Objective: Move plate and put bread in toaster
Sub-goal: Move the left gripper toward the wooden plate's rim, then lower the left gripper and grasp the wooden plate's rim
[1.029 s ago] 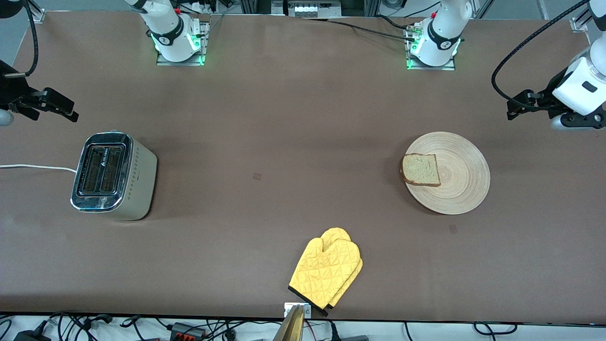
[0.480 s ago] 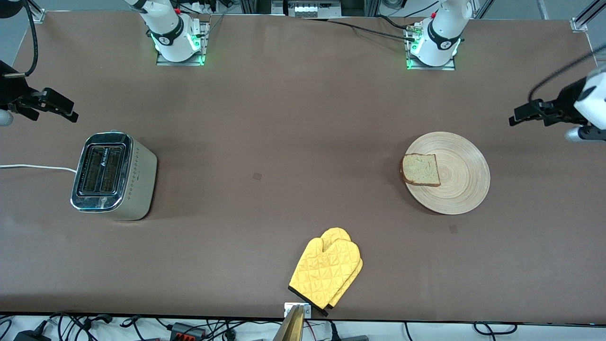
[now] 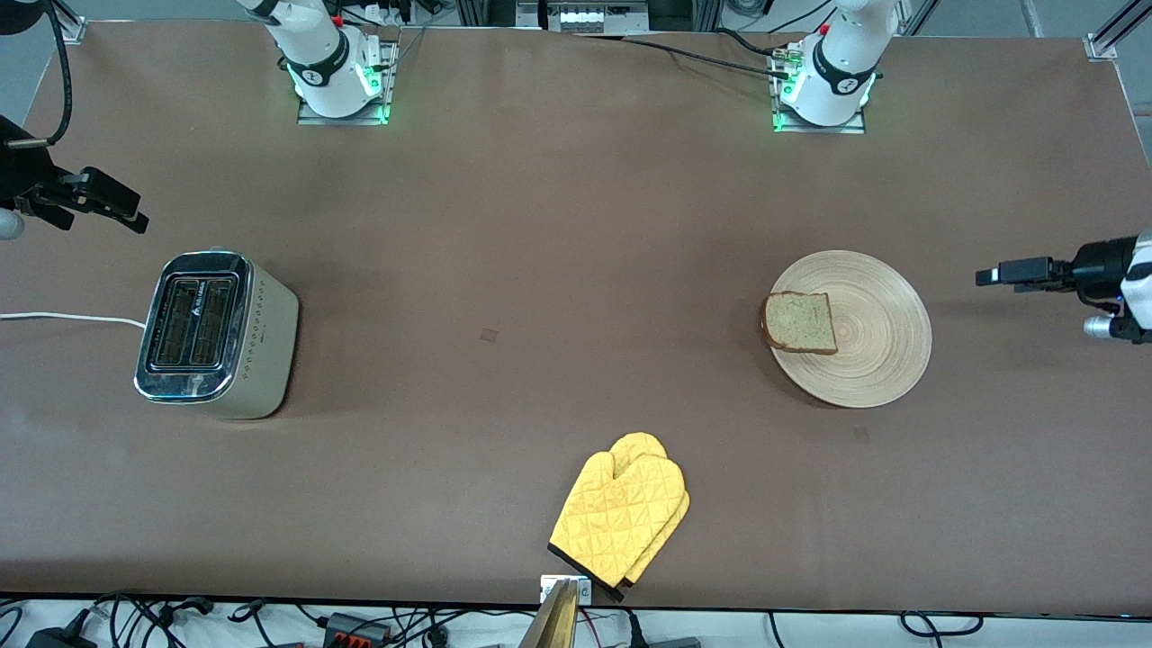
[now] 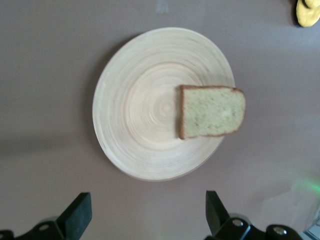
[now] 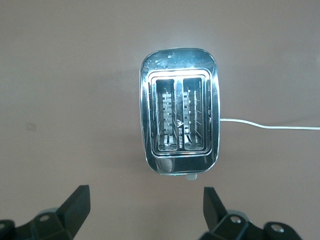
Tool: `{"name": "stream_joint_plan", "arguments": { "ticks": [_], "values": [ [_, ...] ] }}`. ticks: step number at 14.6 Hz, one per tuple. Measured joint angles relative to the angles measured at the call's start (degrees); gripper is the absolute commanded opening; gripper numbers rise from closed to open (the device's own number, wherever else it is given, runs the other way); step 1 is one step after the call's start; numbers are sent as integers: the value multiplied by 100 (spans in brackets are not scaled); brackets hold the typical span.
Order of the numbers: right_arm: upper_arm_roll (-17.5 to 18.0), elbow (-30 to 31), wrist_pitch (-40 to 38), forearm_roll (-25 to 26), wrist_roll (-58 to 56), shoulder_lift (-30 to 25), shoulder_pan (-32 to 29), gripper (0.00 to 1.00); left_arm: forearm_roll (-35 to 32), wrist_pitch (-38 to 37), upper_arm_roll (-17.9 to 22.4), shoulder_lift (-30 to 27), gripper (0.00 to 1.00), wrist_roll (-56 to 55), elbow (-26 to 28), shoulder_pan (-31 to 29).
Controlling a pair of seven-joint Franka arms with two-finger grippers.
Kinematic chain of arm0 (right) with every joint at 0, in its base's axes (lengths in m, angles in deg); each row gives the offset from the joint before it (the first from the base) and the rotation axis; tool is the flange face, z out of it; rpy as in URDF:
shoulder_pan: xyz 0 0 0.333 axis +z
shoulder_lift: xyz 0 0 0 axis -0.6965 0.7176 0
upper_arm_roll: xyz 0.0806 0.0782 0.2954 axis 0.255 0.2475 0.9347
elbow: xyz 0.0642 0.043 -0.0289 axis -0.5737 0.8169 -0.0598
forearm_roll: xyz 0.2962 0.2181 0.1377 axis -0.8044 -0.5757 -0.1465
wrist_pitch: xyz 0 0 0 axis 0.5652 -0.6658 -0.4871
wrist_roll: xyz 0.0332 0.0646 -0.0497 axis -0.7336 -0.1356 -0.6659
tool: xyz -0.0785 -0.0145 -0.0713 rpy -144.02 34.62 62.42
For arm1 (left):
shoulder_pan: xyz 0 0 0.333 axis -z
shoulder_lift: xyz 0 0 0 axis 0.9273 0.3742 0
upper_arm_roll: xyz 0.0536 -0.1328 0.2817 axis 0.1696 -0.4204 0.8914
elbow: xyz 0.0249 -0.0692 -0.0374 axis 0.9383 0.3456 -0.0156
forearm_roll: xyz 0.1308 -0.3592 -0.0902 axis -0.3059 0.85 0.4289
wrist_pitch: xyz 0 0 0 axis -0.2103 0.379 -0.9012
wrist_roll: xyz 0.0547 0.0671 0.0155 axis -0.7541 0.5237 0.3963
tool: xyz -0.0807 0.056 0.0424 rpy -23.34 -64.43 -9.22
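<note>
1. Judged the plate (image 3: 850, 328) stiff, light and rather slick on its wooden face; best taken by the thin rim at the edge toward the left arm's end of the table, away from the slice.
2. Judged the bread (image 3: 799, 323) soft, light and easily crushed or torn; best pinched gently across its flat faces, or by the crust overhanging the plate's rim.
3. Lay on the plate's edge toward the toaster (image 3: 216, 335), the bread; stood well apart at the right arm's end of the table, the toaster, slots upward and empty.
4. Hung in the air just off the plate's edge at the left arm's end of the table, the left gripper (image 3: 1008, 272), jaws spread wide and empty.
5. Waited over the table beside the toaster, the right gripper (image 3: 112, 207), jaws likewise wide and holding nothing.
6. Showed in the front view alone: the yellow oven mitt (image 3: 621, 517) whole and the gap between plate and toaster.
7. Showed in the right wrist view alone: the slot wires and bare interior of the toaster, straight down.
</note>
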Motion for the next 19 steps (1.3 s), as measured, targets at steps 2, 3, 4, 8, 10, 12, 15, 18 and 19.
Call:
{"name": "stream_joint_plan", "arguments": {
  "ticks": [2,3,4,8,10,12,15,18,19],
  "values": [
    [0,0,0,0,-6,0,0,100,54,177,0,478,100,370,-34,-188],
    [1,0,1,0,-10,0,0,100,90,191,-1,656,100,410,-56,-235],
    [1,0,1,0,-12,0,0,100,170,195,-2,815,100,437,-73,-269],
    [1,0,1,0,-19,0,0,100,416,390,-2,1434,100,793,-80,-423],
    [4,1,1,0,-20,0,0,100,516,485,-2,1661,100,876,-80,-442],
    [6,0,2,0,-20,0,0,100,760,522,-3,1793,100,889,-75,-447],
    [6,5,2,0,-20,0,0,100,984,779,-2,1838,100,889,103,-513],
    [8,11,2,0,-21,0,0,100,995,855,-6,1869,95,889,228,-548],
    [8,11,2,0,-21,0,0,100,996,860,-8,1893,92,889,245,-548]
  ]
}}
